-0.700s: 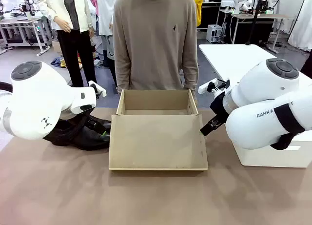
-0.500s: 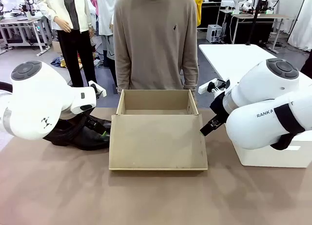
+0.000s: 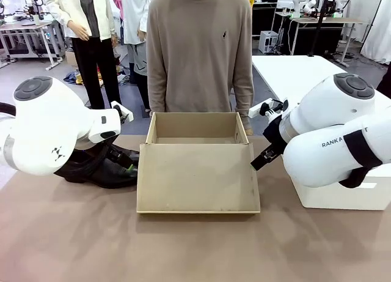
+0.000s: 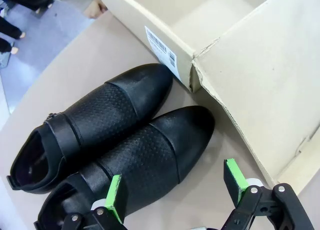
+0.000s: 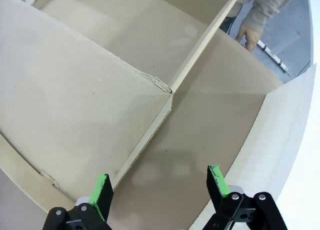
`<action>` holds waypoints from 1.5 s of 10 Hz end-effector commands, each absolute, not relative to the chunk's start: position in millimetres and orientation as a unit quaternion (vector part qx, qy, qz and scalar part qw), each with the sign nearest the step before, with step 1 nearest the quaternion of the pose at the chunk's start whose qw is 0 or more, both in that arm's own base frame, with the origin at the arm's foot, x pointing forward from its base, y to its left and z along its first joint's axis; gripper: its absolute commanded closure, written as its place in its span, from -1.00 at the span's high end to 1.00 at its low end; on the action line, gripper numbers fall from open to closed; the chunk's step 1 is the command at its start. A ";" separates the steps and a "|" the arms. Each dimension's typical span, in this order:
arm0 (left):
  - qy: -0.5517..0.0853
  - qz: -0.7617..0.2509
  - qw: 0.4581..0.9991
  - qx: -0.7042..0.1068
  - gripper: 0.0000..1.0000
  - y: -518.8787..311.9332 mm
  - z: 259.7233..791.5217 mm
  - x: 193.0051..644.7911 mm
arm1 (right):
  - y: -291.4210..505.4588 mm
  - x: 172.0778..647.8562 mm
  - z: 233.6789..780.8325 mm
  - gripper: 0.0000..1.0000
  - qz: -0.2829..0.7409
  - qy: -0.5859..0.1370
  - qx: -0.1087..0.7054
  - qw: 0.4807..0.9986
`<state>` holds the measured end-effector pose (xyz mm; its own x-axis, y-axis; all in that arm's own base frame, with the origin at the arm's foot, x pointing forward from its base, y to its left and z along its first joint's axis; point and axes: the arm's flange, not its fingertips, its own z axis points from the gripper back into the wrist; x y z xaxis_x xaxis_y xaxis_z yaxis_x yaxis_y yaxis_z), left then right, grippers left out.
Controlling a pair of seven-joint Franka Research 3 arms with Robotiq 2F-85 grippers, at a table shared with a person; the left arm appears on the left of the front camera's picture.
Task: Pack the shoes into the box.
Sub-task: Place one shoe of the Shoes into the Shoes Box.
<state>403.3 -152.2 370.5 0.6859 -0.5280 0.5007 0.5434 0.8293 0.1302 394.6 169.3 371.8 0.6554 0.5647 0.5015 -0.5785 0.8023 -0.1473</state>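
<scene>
The tan cardboard box [image 3: 194,128] stands open mid-table, its lid flap [image 3: 197,178] lying flat toward me. The two black shoes [image 3: 104,170] lie side by side left of it, half hidden by my left arm. In the left wrist view their toes point at the box [image 4: 167,49] corner, and my left gripper [image 4: 174,186] hangs open above the nearer shoe [image 4: 150,157], touching nothing. My right gripper [image 5: 159,185] is open and holds nothing, over bare table beside the lid flap [image 5: 75,90] corner.
A person [image 3: 198,49] stands at the far edge behind the box, one hand [image 5: 247,34] hanging near the table edge. A white plastic box [image 3: 342,193] sits at the right under my right arm, close beside the right gripper [image 5: 282,140].
The person behind the box has shifted slightly to the right. Both arms, the shoes and the box have stayed put.
</scene>
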 end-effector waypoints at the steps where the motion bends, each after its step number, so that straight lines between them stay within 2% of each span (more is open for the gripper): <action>1: -0.268 -0.292 0.918 -0.014 1.00 -152.1 370.5 403.3 | 169.3 394.6 371.9 1.00 0.314 -0.272 0.013 0.910; 7: -0.272 -0.298 0.915 -0.014 1.00 -152.7 379.2 404.8 | 167.1 396.9 379.7 1.00 0.316 -0.264 0.025 0.911; 15: -0.284 -0.352 0.892 0.008 1.00 -153.9 495.4 406.7 | 153.5 394.2 488.2 1.00 0.354 -0.256 0.054 0.898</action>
<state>406.6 -158.8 489.4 0.6069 -0.6075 0.5125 0.6104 0.7692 0.1890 393.2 161.1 483.8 0.6356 0.5873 0.5011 -0.6322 0.7685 -0.0989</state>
